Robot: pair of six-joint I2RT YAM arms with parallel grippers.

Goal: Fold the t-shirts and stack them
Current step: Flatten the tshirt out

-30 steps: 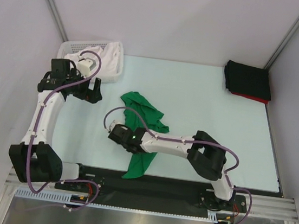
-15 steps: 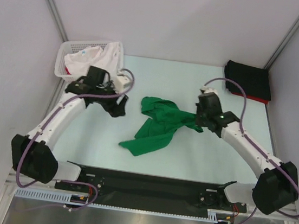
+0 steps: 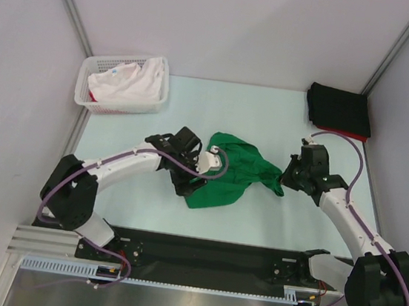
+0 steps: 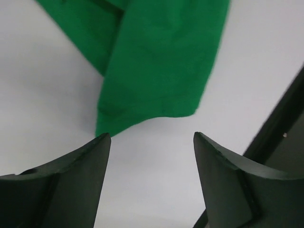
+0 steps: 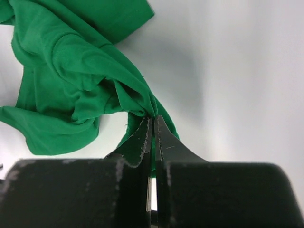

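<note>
The bright green t-shirt [image 3: 234, 170] lies crumpled in the middle of the table; it also shows in the right wrist view [image 5: 76, 80] and the left wrist view [image 4: 156, 66]. My right gripper [image 3: 286, 179] [image 5: 153, 118] is shut on the shirt's right edge. My left gripper [image 3: 189, 185] [image 4: 151, 142] is open and empty, low over the table just beside the shirt's left hem. A folded black t-shirt [image 3: 338, 108] lies on a red one [image 3: 345, 134] at the far right corner. A white t-shirt [image 3: 133, 81] sits in the basket.
A white mesh basket [image 3: 91, 103] stands at the far left corner. The black base rail [image 3: 207, 254] runs along the near edge. Grey walls close in the table on both sides and at the back.
The left arm has swung down and right from near the basket to the shirt's left edge. The right gripper has pulled the bunched green shirt right and a little farther back.
</note>
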